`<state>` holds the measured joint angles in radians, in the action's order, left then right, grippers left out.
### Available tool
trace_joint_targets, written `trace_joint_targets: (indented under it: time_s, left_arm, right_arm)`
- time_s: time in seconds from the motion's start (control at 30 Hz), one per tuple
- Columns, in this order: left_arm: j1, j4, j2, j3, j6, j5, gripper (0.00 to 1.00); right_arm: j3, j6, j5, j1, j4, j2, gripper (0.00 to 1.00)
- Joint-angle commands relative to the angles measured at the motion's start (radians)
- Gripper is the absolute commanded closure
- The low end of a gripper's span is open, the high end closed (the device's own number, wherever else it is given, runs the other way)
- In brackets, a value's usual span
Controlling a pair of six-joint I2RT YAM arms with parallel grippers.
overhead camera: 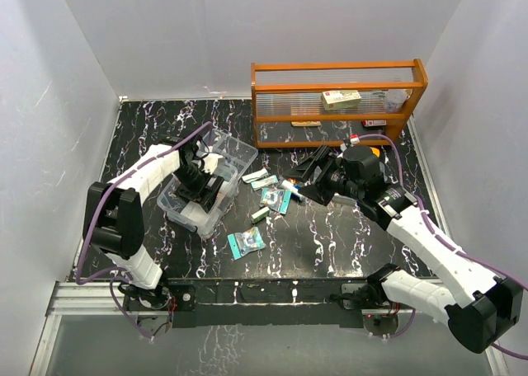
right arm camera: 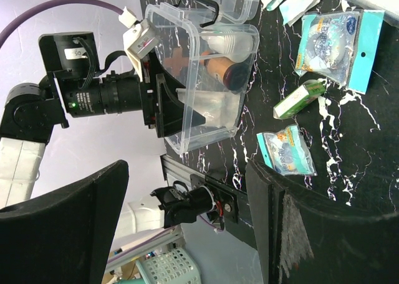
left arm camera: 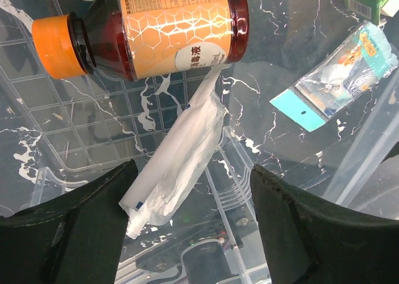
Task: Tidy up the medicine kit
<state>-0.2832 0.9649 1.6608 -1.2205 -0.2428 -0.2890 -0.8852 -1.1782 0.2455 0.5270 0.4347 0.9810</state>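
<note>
The clear medicine kit box (overhead camera: 191,211) stands left of centre, its rim also in the right wrist view (right arm camera: 187,144). My left gripper (overhead camera: 200,178) is open and reaches into the box. In the left wrist view it (left arm camera: 193,228) hovers over a white packet (left arm camera: 181,150), with a brown bottle with an orange cap (left arm camera: 162,28) just beyond. My right gripper (overhead camera: 312,178) is open and empty, right of the loose packets (overhead camera: 275,197). Its view shows the bottle (right arm camera: 227,72) in the box and a teal packet (right arm camera: 330,47) on the table.
The orange wooden rack (overhead camera: 338,71) stands at the back right. A small green box (overhead camera: 261,214) and a teal packet (overhead camera: 245,242) lie on the table near the kit. A second clear tray part (overhead camera: 233,152) lies behind the box.
</note>
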Motion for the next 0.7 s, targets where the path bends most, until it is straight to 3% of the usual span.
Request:
trace_joint_targets:
  time_s: [0.0,0.23,0.67]
  left_arm:
    - [0.001,0.010,-0.015,0.010,0.008,-0.012,0.28]
    - [0.001,0.005,-0.027,-0.001,0.008,0.041,0.15]
    - [0.001,-0.034,-0.035,0.012,0.021,0.063,0.12]
  right_arm:
    - [0.002,0.006,-0.002,-0.005,-0.065,-0.022,0.26]
    - [0.009,0.005,-0.008,-0.005,-0.067,-0.028,0.26]
    - [0.026,-0.001,-0.009,-0.004,-0.077,-0.037,0.26]
